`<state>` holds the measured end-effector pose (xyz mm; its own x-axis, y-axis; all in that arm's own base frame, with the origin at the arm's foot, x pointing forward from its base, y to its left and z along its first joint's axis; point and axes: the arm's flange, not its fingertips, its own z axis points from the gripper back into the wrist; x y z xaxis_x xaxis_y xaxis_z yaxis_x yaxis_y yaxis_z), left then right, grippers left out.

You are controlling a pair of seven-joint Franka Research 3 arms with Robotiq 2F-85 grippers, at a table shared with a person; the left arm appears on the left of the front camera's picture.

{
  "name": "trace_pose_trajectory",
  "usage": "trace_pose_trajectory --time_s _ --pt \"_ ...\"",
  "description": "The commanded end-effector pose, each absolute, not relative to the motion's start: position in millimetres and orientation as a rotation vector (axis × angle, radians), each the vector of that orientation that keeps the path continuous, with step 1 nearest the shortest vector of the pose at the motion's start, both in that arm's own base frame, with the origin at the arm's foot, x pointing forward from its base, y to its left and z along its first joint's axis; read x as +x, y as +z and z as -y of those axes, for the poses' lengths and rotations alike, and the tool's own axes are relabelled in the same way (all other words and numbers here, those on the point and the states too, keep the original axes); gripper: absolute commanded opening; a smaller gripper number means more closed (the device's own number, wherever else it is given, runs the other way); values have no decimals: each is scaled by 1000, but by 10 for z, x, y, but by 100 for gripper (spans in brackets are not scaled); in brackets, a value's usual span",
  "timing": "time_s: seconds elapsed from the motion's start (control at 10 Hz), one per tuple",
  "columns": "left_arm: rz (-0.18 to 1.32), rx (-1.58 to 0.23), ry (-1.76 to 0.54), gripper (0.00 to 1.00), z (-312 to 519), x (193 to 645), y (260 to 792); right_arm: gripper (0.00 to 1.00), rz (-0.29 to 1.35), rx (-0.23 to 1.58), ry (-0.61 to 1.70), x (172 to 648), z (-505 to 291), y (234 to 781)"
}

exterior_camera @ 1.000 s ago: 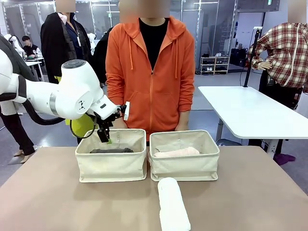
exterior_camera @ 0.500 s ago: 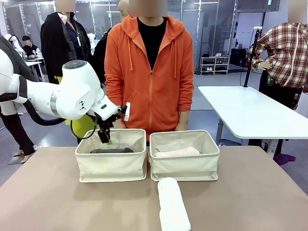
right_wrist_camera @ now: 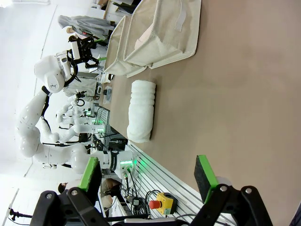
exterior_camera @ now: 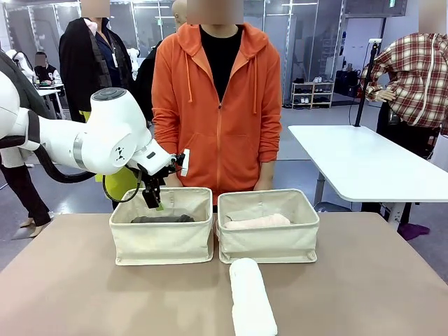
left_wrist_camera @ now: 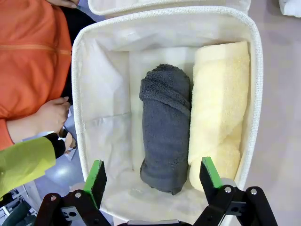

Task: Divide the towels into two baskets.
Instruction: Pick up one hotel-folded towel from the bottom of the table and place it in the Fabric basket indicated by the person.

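Observation:
My left gripper (exterior_camera: 155,199) hangs open over the left basket (exterior_camera: 162,241). Seen from the left wrist, this basket (left_wrist_camera: 164,15) holds the dark grey towel (left_wrist_camera: 164,127) and the pale yellow towel (left_wrist_camera: 218,117) side by side, below the open left gripper (left_wrist_camera: 153,176). The pale pink towel (exterior_camera: 256,222) lies in the right basket (exterior_camera: 268,241). In front of that basket the white towel (exterior_camera: 250,297) lies on the table. My right gripper (right_wrist_camera: 148,174) is open and holds nothing, high over the table, some way from the white towel (right_wrist_camera: 141,110).
A person in an orange hoodie (exterior_camera: 218,105) stands right behind the baskets, one hand (left_wrist_camera: 49,115) close to the left basket's far wall. Bare brown table (exterior_camera: 364,280) spreads on both sides of the white towel. A white table (exterior_camera: 364,157) stands at the back right.

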<state>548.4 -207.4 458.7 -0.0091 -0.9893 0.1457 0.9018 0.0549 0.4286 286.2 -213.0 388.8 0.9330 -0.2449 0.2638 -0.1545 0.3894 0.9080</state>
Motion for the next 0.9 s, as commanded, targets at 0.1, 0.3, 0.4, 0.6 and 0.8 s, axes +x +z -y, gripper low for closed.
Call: trace_pose_trajectory --time_s 0.1,0.3,0.4,0.6,0.8 --pt "463 235 -1516 100 2074 5484 4587 100 392 1182 -53 2869 2122 3916" --pt "452 36 -1356 100 1725 5348 4939 100 392 1182 -53 2869 2122 3916" --pt "416 -89 -1283 100 1495 5152 5085 100 392 1182 -53 2869 2122 3916" --pt "365 -320 -1238 100 1220 4799 5199 100 392 1182 -53 2869 2122 3916" --pt "319 -554 -1119 100 797 4486 5277 100 392 1182 -53 2869 2122 3916"
